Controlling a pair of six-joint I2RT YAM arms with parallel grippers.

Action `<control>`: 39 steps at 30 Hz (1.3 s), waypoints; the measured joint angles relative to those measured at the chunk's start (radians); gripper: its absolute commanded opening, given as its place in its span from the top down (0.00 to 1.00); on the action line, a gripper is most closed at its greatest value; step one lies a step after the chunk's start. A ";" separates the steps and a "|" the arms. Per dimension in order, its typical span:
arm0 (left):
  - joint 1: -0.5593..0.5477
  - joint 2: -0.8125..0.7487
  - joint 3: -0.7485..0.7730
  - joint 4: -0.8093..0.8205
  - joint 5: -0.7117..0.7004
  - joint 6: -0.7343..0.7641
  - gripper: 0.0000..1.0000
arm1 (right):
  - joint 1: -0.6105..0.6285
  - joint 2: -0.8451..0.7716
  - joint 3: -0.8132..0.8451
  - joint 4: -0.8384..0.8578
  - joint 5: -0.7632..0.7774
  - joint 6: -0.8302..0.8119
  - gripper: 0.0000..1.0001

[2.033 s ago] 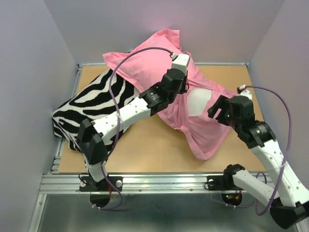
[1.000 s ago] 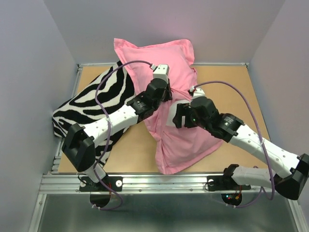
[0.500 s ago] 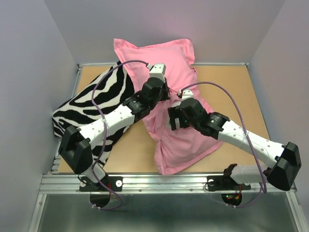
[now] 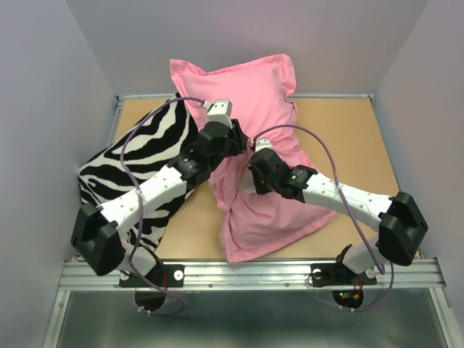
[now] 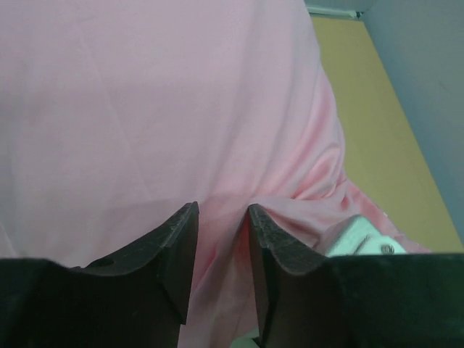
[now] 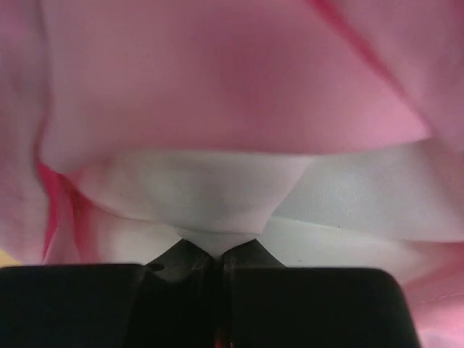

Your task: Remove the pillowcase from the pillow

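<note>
**Left pincer** [image 5: 221, 217]: the fingers are partly open and still opening, with no cloth caught between them. Matte pink cloth fills the wrist view beyond the fingers. In the top view this pincer sits on the cover's left flank, about midway along its length.

**Right pincer** [image 6: 217, 250]: the fingers are closed together on a pinch of the white pillow [image 6: 217, 188]. The pillow shows only as a white band. A pink pillowcase edge lies directly above it, with pink folds to either side.

**Relative position:** the two pincers are close together at the middle of the pink bundle, with the right one just beside the left and nearer the bases.

**Surroundings:** the bundle lies lengthwise on the counter [image 4: 348, 138], its far end propped against the back wall [image 4: 239, 29] and its near end close to the front edge. A zebra-striped pillow [image 4: 145, 156] touches its left side, beneath the left arm [image 4: 156, 192].
</note>
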 measured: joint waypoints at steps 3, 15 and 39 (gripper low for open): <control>-0.008 -0.132 -0.091 -0.001 0.002 -0.036 0.51 | 0.000 -0.025 0.005 0.017 -0.047 0.026 0.99; -0.325 -0.429 -0.291 -0.069 -0.240 -0.318 0.46 | 0.013 -0.094 0.006 0.056 -0.113 0.126 0.99; -0.543 -0.372 -0.384 -0.401 -0.560 -1.069 0.44 | 0.143 -0.104 0.006 0.086 0.051 0.160 0.99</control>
